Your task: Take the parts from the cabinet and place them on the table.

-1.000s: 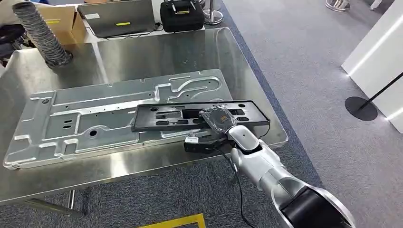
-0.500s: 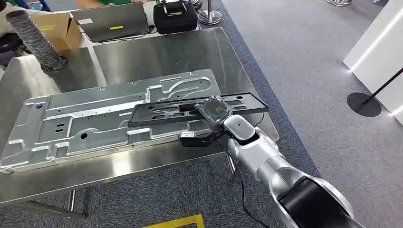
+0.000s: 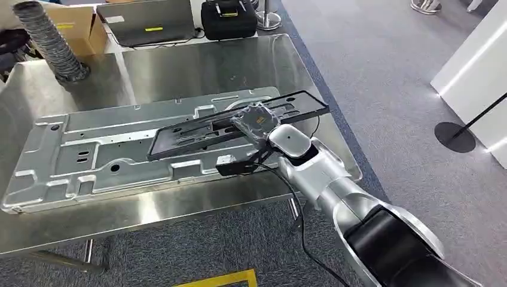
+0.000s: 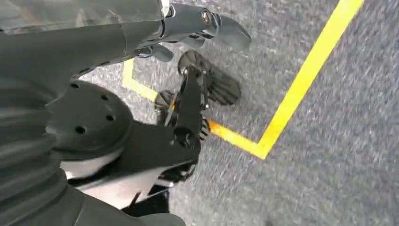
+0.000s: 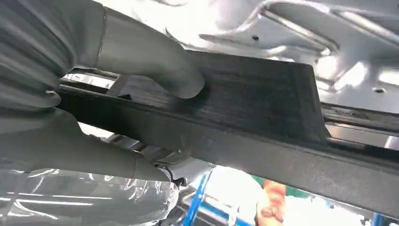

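Observation:
A long black slotted part (image 3: pixel 197 128) hangs tilted just above the big silver stamped plate (image 3: pixel 107 155) that lies on the steel table (image 3: pixel 197 66). My right hand (image 3: pixel 257 122) grips the part near its right half, with the far end raised toward the table's right side. In the right wrist view the thick grey thumb (image 5: pixel 155 70) presses on the black part (image 5: pixel 263 108), and the silver plate (image 5: pixel 357 28) lies behind it. My left hand (image 4: pixel 188 21) hangs by my side over the carpet and holds nothing.
At the back of the table stand a corrugated grey hose (image 3: pixel 51 42), a cardboard box (image 3: pixel 84 27), a laptop (image 3: pixel 149 21) and a black case (image 3: pixel 230 18). A stanchion base (image 3: pixel 454 137) stands on the carpet at right. Yellow floor tape (image 3: pixel 221 280) runs near my feet.
My right hand has carried the black part forward and to the left over the silver plate, and the part is now more tilted, its right end swung farther away.

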Available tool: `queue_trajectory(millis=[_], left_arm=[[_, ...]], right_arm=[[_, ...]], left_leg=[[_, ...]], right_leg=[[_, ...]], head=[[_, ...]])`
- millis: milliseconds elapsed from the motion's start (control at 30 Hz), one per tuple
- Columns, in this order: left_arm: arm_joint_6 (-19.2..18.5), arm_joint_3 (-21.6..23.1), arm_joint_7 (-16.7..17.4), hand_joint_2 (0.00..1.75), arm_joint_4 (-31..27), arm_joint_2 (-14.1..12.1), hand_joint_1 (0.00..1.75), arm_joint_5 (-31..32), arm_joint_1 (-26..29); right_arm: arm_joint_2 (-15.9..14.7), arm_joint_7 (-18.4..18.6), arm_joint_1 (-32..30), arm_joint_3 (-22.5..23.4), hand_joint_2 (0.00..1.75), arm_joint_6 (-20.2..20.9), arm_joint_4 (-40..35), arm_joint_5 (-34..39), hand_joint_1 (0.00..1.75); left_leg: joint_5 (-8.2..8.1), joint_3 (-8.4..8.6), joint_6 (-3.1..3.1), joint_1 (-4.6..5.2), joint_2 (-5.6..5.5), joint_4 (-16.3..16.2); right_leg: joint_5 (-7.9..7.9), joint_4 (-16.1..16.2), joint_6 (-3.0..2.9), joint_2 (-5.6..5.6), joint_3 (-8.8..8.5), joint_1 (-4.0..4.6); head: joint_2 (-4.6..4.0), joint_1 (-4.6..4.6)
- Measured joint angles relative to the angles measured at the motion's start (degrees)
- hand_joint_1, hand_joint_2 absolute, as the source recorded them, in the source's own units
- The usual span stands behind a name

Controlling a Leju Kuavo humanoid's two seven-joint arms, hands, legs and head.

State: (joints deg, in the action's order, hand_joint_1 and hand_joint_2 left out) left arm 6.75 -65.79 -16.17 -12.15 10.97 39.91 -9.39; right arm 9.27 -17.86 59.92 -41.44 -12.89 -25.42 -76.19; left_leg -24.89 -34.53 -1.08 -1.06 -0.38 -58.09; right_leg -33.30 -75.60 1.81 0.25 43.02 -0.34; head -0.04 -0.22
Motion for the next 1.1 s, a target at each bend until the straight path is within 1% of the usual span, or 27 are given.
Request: queue_trajectory(millis=[33,67,100,133,167,200,300,333,367,400,467,500,533,567,600,667,700,733,800,833,867,900,933,1000,1033,1067,1100], left_arm=[[0.2,0.0,0.0,1.75,0.0,0.0,0.00,-0.1,0.0],[0.4,0.0,0.0,1.75,0.0,0.0,0.00,-0.2,0.1],[0.4,0.0,0.0,1.75,0.0,0.0,0.00,-0.3,0.1],[0.5,0.0,0.0,1.75,0.0,0.1,0.00,-0.4,0.1],[0.5,0.0,0.0,1.75,0.0,0.2,0.00,-0.4,0.1],[0.5,0.0,-0.1,1.75,0.0,0.2,0.00,-0.4,0.0],[0.6,0.0,-0.2,1.75,0.0,0.4,0.00,-0.5,0.1],[0.6,0.0,-0.2,1.75,0.0,0.4,0.00,-0.6,0.2],[0.6,0.0,-0.3,1.75,0.0,0.4,0.00,-0.6,0.2],[0.8,0.0,-0.4,1.75,0.0,0.4,0.00,-0.8,0.2],[1.0,0.0,-0.4,1.75,0.0,0.3,0.00,-0.9,0.3],[1.1,0.0,-0.5,1.75,0.0,0.3,0.00,-0.9,0.4],[1.2,0.0,-0.5,1.75,0.0,0.3,0.00,-0.9,0.5],[1.3,0.0,-0.6,1.75,0.0,0.3,0.00,-1.0,0.7],[1.4,0.0,-0.7,1.75,0.0,0.3,0.00,-1.0,0.8],[1.5,0.0,-0.9,1.75,0.0,0.2,0.00,-1.0,0.9],[1.5,0.0,-1.1,1.75,0.0,0.2,0.00,-1.0,0.9],[1.5,0.0,-1.2,1.75,0.0,0.2,0.00,-1.0,0.8],[1.5,0.0,-1.4,1.75,0.0,0.2,0.00,-1.0,1.0],[1.5,0.0,-1.5,1.75,0.0,0.1,0.00,-1.1,1.0],[1.5,0.0,-1.5,1.75,0.0,0.2,0.00,-1.1,1.0],[1.5,0.0,-1.6,1.75,0.0,0.2,0.00,-1.1,1.0],[1.5,0.0,-1.6,1.75,0.0,0.2,0.00,-1.0,0.9],[1.5,0.0,-1.6,1.75,0.0,0.1,0.00,-0.9,1.0],[1.5,0.0,-1.6,1.75,0.0,0.1,0.00,-0.8,1.0],[1.5,0.0,-1.6,1.75,0.0,0.1,0.00,-0.8,1.0],[1.5,0.0,-1.6,1.75,0.0,0.1,0.00,-0.8,0.9]], right_arm=[[0.1,-0.2,0.0,-0.4,1.75,0.1,0.0,-0.1,1.75],[0.3,-0.3,0.0,-0.7,1.75,0.1,0.0,-0.1,1.75],[0.5,-0.5,0.1,-0.9,1.75,0.1,-0.2,-0.1,1.75],[0.8,-0.7,0.2,-1.0,1.75,0.1,-0.4,0.1,1.75],[1.1,-0.9,0.5,-1.1,1.75,0.1,-0.9,0.3,1.75],[1.3,-1.1,0.8,-1.2,1.75,0.0,-1.2,0.5,1.75],[2.1,-1.3,1.0,-1.8,1.75,0.0,-1.9,1.0,1.75],[2.1,-1.4,1.0,-1.9,1.75,-0.1,-2.1,1.1,1.75],[2.4,-1.6,1.0,-2.1,1.75,-0.1,-2.5,1.4,1.75],[2.7,-1.7,1.1,-2.2,1.75,-0.3,-2.9,1.6,1.75],[3.1,-2.1,1.0,-2.7,1.75,-0.4,-3.5,2.3,1.75],[3.3,-2.2,0.9,-2.9,1.75,-0.4,-3.6,2.6,1.75],[3.3,-2.4,0.7,-3.1,1.75,-0.4,-3.8,2.8,1.75],[3.4,-2.5,0.4,-3.4,1.75,-0.4,-4.1,3.1,1.75],[3.5,-2.5,0.2,-3.7,1.75,-0.4,-4.3,3.3,1.75],[3.7,-2.8,0.2,-3.8,1.75,-0.5,-4.9,3.9,1.75],[3.8,-2.9,0.2,-3.9,1.75,-0.5,-5.1,4.4,1.75],[3.9,-3.1,0.1,-4.0,1.75,-0.6,-5.3,5.0,1.75],[4.0,-3.5,-0.1,-4.0,1.75,-0.5,-5.6,6.4,1.75],[4.0,-3.8,-0.3,-4.1,1.75,-0.6,-5.8,7.2,1.75],[4.0,-4.0,-0.4,-4.2,1.75,-0.6,-6.1,7.7,1.75],[4.0,-4.0,-0.5,-4.3,1.75,-0.7,-6.3,8.0,1.75],[4.0,-4.0,-0.7,-4.4,1.75,-1.0,-6.3,8.2,1.75],[3.9,-3.7,-2.0,-4.5,1.75,-1.6,-6.3,8.3,1.75],[3.9,-3.5,-2.8,-4.7,1.75,-1.8,-6.2,8.3,1.75],[3.8,-3.5,-3.4,-4.9,1.75,-1.9,-6.2,8.3,1.75],[3.8,-3.5,-3.9,-5.0,1.75,-2.0,-6.2,8.4,1.75]], left_leg=[[-0.02,0.03,-0.01,0.00,-0.04,0.0],[-0.05,0.08,0.00,0.00,-0.10,-0.1],[-0.13,0.18,0.07,0.01,-0.16,-0.1],[-0.23,0.30,0.19,0.08,-0.19,-0.1],[-0.33,0.43,0.34,0.10,-0.19,-0.1],[-0.42,0.26,0.58,0.39,-0.17,-0.1],[-0.33,0.37,1.48,0.20,-0.10,0.2],[-0.30,0.52,1.89,0.35,-0.10,0.5],[-0.89,0.28,2.13,0.22,0.02,-0.3],[-2.40,-0.56,2.31,0.28,0.04,-2.3],[-6.94,-4.70,2.65,0.20,0.03,-11.3],[-8.43,-6.82,2.83,0.20,0.03,-15.6],[-8.59,-8.10,2.91,0.18,0.04,-17.9],[-7.30,-7.96,3.01,0.07,0.05,-17.1],[-4.93,-6.43,3.08,-0.08,0.06,-13.6],[0.35,-1.33,3.13,-0.38,0.20,-2.7],[-0.61,-0.21,2.95,-0.29,0.20,-0.9],[-0.25,-0.32,2.29,-0.10,-0.06,-0.6],[-0.27,-0.43,1.79,-0.05,-0.10,-0.7],[-0.10,-0.39,1.35,-0.04,-0.10,-0.5],[0.17,-0.20,0.93,-0.36,-0.01,-0.1],[0.21,-0.17,0.60,-0.34,0.00,0.0],[0.25,-0.20,0.40,-0.34,0.02,0.0],[0.21,-0.21,0.33,-0.28,0.03,0.0],[0.21,-0.21,0.33,-0.28,0.01,-0.1],[0.20,-0.20,0.33,-0.27,-0.03,-0.1],[0.19,-0.19,0.35,-0.23,-0.07,-0.1]], right_leg=[[0.31,-1.5,0.00,-0.01,1.00,-0.05],[2.05,0.4,-0.15,0.00,0.40,-0.05],[4.54,4.4,-0.40,0.00,-1.39,0.00],[7.32,9.9,-0.79,0.00,-3.87,0.11],[9.75,15.4,-1.37,0.01,-6.42,0.22],[9.07,17.2,-1.71,0.01,-7.43,0.66],[9.12,17.6,-2.10,0.03,-7.23,0.88],[9.34,18.1,-2.43,0.03,-7.41,0.68],[9.71,18.9,-2.64,-0.15,-7.90,0.17],[9.74,19.0,-2.96,-0.13,-8.05,0.14],[9.66,19.0,-3.21,-0.11,-8.12,0.20],[9.62,18.9,-3.26,-0.13,-8.12,0.24],[9.58,18.8,-3.27,-0.12,-8.12,0.24],[9.47,18.7,-3.25,-0.11,-8.14,0.22],[9.30,18.5,-3.12,-0.05,-8.15,0.16],[8.78,17.8,-2.70,0.07,-8.15,0.06],[8.52,17.5,-2.34,0.13,-7.95,0.36],[8.51,17.2,-2.12,0.19,-7.71,0.54],[8.67,17.4,-1.72,0.12,-7.83,0.54],[8.66,17.5,-1.40,0.10,-7.88,0.51],[8.13,17.1,-1.05,0.07,-7.74,0.34],[6.78,15.4,-0.82,0.03,-7.06,0.24],[4.65,11.7,-0.56,0.03,-5.43,0.15],[0.42,1.6,-0.16,0.02,-0.71,0.02],[-0.11,-1.2,-0.13,0.02,0.72,-0.01],[0.76,-0.9,-0.20,0.03,0.75,-0.01],[2.68,2.0,-0.41,0.03,-0.52,0.00]], head=[[0.00,0.02],[0.00,0.00],[0.00,0.00],[0.02,0.02],[0.00,0.02],[0.00,-0.09],[0.00,-0.05],[0.02,0.00],[0.00,-0.09],[0.00,-0.13],[0.00,-0.18],[0.00,-0.20],[0.00,-0.17],[0.00,-0.20],[0.00,-0.20],[0.00,-0.20],[0.00,-0.17],[0.02,-0.22],[0.02,-0.22],[0.00,-0.15],[0.02,-0.26],[0.00,0.07],[0.00,0.09],[0.00,0.11],[0.00,0.11],[0.00,0.11],[0.00,0.11]])
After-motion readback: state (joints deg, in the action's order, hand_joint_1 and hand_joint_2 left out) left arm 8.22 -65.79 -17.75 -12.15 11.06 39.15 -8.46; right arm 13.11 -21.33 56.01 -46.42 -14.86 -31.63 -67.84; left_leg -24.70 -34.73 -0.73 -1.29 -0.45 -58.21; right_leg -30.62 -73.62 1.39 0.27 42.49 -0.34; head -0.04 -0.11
